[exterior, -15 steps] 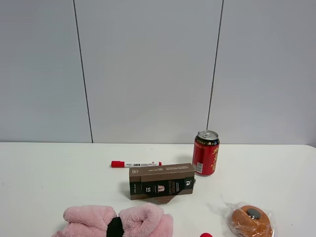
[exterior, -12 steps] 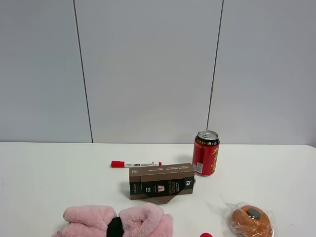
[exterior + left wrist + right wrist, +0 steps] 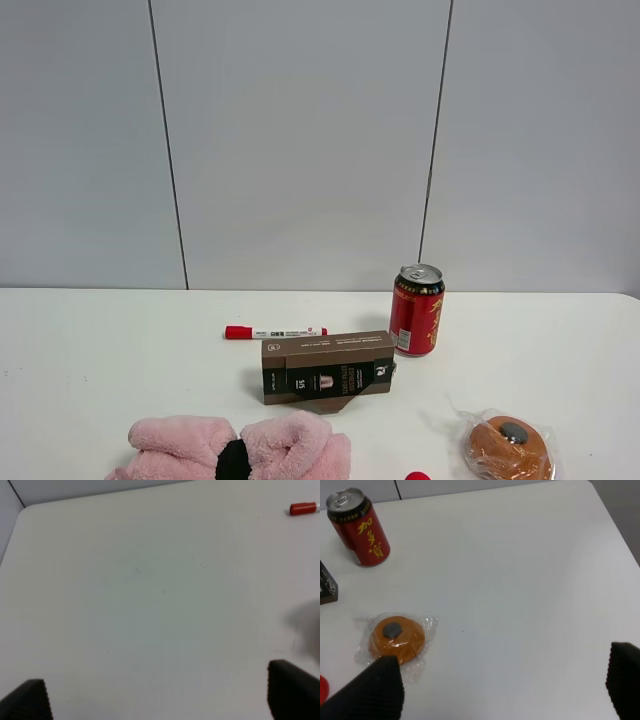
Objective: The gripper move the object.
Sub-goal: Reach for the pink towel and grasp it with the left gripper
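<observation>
at the 6 to 7 o'clock edge of the high view, the plush (image 3: 290, 445) lies on the counter (image 3: 90, 350), with its lower part cut off by the frame. neither arm shows in that view. the left pincer (image 3: 153, 677) is spread wide over bare counter with nothing between its fingers. the right pincer (image 3: 505, 655) is also wide open and empty, near the orange pack (image 3: 396, 639).

the main risk, as i judge it, is a shallow pinch. the pile is loose and fluffy, so fingers closing on the outer fuzz could drag or slip off rather than lift the bundle. a grip across the band (image 3: 232, 460) looks the firmer choice. the box (image 3: 327, 368) sits close at 1 o'clock of the plush, so a wide-open approach from that side could knock it. a small red thing (image 3: 418, 476) at the plush's 3 o'clock could also be clipped.

the plush is pale pink and thick-napped, lying long-side across. it is cinched at the middle by the black band, so it swells into two soft lobes. it is clearly longer than the box.
</observation>
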Robot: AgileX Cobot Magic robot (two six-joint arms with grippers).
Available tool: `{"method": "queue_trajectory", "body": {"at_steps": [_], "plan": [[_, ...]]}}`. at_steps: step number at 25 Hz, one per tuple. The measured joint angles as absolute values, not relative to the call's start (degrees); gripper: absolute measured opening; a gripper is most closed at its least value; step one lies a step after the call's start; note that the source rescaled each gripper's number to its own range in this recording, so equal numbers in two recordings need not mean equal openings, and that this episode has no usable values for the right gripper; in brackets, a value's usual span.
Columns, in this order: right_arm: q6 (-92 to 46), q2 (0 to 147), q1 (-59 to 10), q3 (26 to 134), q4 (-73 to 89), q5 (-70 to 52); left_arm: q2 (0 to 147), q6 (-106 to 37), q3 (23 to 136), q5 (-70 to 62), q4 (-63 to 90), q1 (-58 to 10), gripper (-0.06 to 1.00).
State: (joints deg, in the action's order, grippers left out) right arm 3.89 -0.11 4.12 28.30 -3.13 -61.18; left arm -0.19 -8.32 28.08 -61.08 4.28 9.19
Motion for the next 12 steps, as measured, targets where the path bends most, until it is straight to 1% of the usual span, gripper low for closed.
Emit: {"method": "queue_trajectory", "body": {"at_steps": [12], "plan": [[3.89, -0.11, 4.12, 28.30, -3.13, -61.18, -0.19, -8.32, 28.08, -61.08, 4.28, 9.19, 0.74]]}}
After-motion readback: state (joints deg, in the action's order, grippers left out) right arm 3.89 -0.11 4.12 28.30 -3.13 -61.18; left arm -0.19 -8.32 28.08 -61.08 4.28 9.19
